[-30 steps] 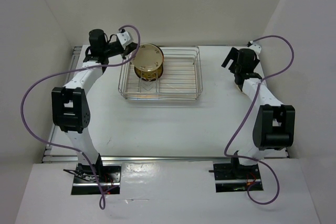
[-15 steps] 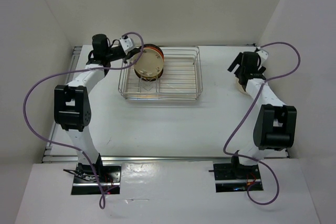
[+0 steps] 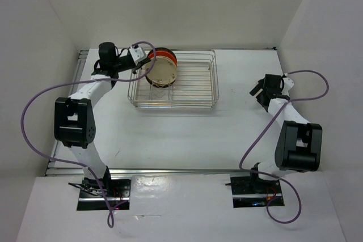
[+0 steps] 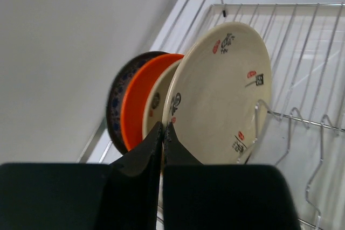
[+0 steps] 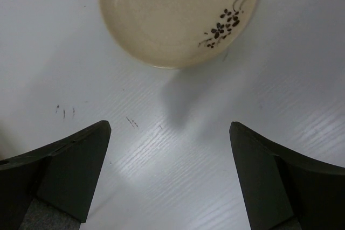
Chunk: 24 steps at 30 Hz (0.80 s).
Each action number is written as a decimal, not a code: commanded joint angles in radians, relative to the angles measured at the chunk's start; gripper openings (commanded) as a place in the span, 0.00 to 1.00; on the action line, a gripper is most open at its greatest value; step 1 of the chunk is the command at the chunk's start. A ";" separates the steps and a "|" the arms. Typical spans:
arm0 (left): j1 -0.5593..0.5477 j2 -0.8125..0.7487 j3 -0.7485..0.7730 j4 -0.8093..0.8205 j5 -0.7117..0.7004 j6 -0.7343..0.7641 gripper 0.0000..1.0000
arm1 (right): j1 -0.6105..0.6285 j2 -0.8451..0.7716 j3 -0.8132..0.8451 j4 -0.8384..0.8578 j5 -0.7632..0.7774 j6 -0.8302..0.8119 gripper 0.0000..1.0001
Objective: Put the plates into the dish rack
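Left gripper (image 4: 163,131): closed, the two black fingers pressed flat together with the front cream plate's rim between them; in the top view it (image 3: 142,59) sits at the far left corner of the dish rack.
Left fingertips: right in front of the lower edges of the standing plates; they hold the front one by its rim.
Front cream plate (image 4: 221,95): on edge and tilted, its face carrying small red and black marks, a wire divider (image 4: 257,112) rising just in front of it.
Second cream plate (image 4: 156,100): a thin sliver showing directly behind the front one.
Orange plate (image 4: 137,106): next behind, plain, also on edge.
Dark patterned plate (image 4: 115,100): last in the row, nearest the rack's far side.
Dish rack (image 3: 214,77): silver wire basket at the far middle of the table (image 3: 187,128); the slots to the right of the plates hold nothing.
Right gripper (image 5: 170,127): open wide, fingers far apart, pointing down at the table on the right side, holding nothing.
Loose cream plate (image 5: 180,14): lying flat on the table just ahead of the right fingers, apart from them, with a dark floral sprig and a dark green patch at its edge.
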<state>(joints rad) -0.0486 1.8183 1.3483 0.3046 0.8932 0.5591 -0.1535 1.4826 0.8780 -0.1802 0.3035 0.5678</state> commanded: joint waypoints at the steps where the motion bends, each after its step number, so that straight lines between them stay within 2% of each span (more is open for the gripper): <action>1: -0.008 -0.031 -0.046 -0.039 0.026 0.039 0.01 | -0.026 -0.080 -0.057 -0.010 0.060 0.076 0.99; 7: -0.008 -0.071 -0.055 -0.067 0.016 0.030 0.15 | -0.072 -0.078 -0.087 0.024 0.005 0.098 0.99; 14: -0.008 -0.100 -0.064 -0.076 -0.043 0.030 0.17 | -0.083 -0.027 -0.057 0.045 0.005 0.133 0.99; 15: -0.008 -0.109 -0.064 -0.076 -0.043 0.018 0.22 | -0.083 -0.027 -0.057 0.056 0.014 0.133 0.99; 16: -0.008 -0.109 -0.075 -0.076 -0.043 0.018 0.39 | -0.083 -0.016 -0.057 0.056 0.023 0.133 0.99; 18: -0.008 -0.122 -0.075 -0.076 -0.043 0.004 0.61 | -0.093 -0.005 -0.033 0.067 0.035 0.133 0.99; 20: -0.008 -0.145 -0.075 -0.076 -0.043 -0.022 0.71 | -0.093 0.031 -0.011 0.067 0.048 0.133 0.99; 24: 0.001 -0.165 -0.075 -0.029 -0.025 -0.117 0.76 | -0.093 0.071 0.003 0.067 0.081 0.202 0.99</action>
<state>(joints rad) -0.0566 1.7058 1.2842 0.2123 0.8326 0.5159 -0.2394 1.5322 0.8413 -0.1547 0.3244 0.7067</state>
